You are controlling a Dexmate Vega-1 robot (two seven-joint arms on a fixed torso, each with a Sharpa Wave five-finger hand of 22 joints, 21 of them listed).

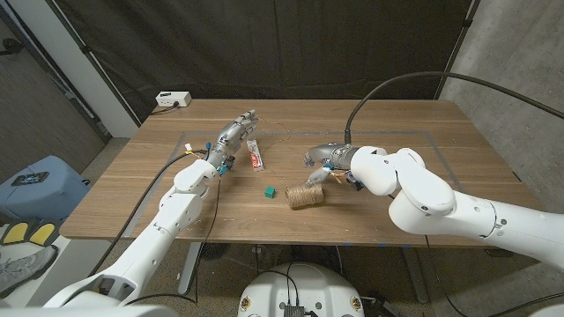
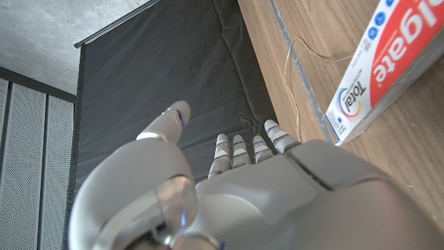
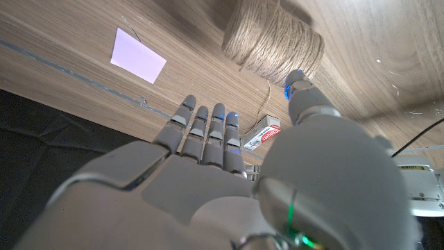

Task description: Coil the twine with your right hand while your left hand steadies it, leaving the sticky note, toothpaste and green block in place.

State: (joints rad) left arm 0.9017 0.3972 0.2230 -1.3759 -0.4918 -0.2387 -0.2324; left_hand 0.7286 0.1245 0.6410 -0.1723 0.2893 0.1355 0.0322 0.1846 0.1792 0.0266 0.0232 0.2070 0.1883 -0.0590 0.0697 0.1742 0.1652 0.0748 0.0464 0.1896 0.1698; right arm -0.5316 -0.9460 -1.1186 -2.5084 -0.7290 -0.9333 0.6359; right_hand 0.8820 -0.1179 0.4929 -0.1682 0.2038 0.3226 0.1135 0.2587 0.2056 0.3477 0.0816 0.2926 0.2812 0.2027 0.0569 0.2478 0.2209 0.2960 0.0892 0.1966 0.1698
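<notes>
A spool of brown twine (image 1: 305, 196) lies on its side near the table's front middle, also seen in the right wrist view (image 3: 274, 43). A thin loose strand (image 1: 282, 134) trails toward the back and runs past the toothpaste in the left wrist view (image 2: 298, 76). My right hand (image 1: 324, 157) hovers just behind and right of the spool, fingers spread, holding nothing. My left hand (image 1: 233, 136) stands beside the toothpaste tube (image 1: 256, 156), fingers straight and empty. The green block (image 1: 269, 191) sits left of the spool. A lavender sticky note (image 3: 139, 55) lies on the wood.
A white box (image 1: 172, 99) sits at the table's back left corner. A thin taped outline (image 1: 423, 134) marks a rectangle on the wooden table (image 1: 458, 123). A black curtain hangs behind. A black cable arcs over the right arm.
</notes>
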